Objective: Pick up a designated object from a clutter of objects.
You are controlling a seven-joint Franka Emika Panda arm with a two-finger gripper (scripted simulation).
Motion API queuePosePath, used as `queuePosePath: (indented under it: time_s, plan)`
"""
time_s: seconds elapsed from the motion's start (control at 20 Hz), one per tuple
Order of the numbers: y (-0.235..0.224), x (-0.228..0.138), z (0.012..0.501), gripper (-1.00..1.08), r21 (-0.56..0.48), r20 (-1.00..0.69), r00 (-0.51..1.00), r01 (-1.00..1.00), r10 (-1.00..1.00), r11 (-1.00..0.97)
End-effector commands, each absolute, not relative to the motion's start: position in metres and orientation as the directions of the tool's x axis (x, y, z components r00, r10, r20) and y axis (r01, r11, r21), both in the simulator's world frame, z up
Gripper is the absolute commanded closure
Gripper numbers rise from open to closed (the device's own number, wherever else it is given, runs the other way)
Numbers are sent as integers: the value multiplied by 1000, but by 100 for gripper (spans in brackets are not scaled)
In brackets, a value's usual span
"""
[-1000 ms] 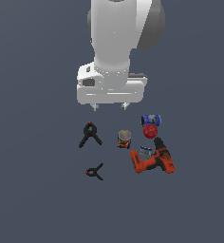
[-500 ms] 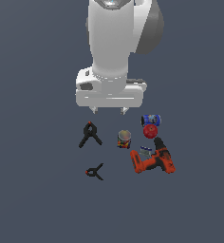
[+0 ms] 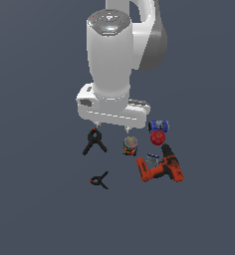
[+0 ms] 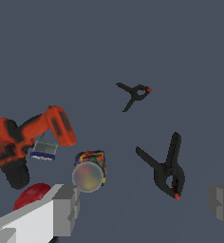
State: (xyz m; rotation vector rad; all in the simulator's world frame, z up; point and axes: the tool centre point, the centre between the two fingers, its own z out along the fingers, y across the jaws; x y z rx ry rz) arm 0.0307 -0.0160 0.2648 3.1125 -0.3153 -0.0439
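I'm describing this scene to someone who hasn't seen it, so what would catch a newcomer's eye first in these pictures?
The big white robot arm fills the upper middle of the exterior view, its open gripper hanging above the clutter. Next comes the orange-and-black power drill at the exterior view's right, with a red ball and a blue can just beyond it. Two black clamps lie apart on the exterior view's left: the larger clamp under the gripper, and the small clamp nearer the camera.

No real room here: a simulator's bare stage. A flat, featureless slate-blue ground (image 3: 35, 209) runs to every edge, without walls or furniture, and the smooth white robot arm (image 3: 114, 60) looks computer-drawn.
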Motion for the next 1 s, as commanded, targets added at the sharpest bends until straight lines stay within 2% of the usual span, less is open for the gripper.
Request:
queuePosePath:
  time_s: [0.0,0.45,0.95]
  plan:
    - [-19,39,255,-92,12,-26,962,-273,-273,-962]
    - [-30,66,219,-92,2,-27,852,-524,-523,-852]
    - [-44,92,174,-92,0,-27,655,-755,-755,-656]
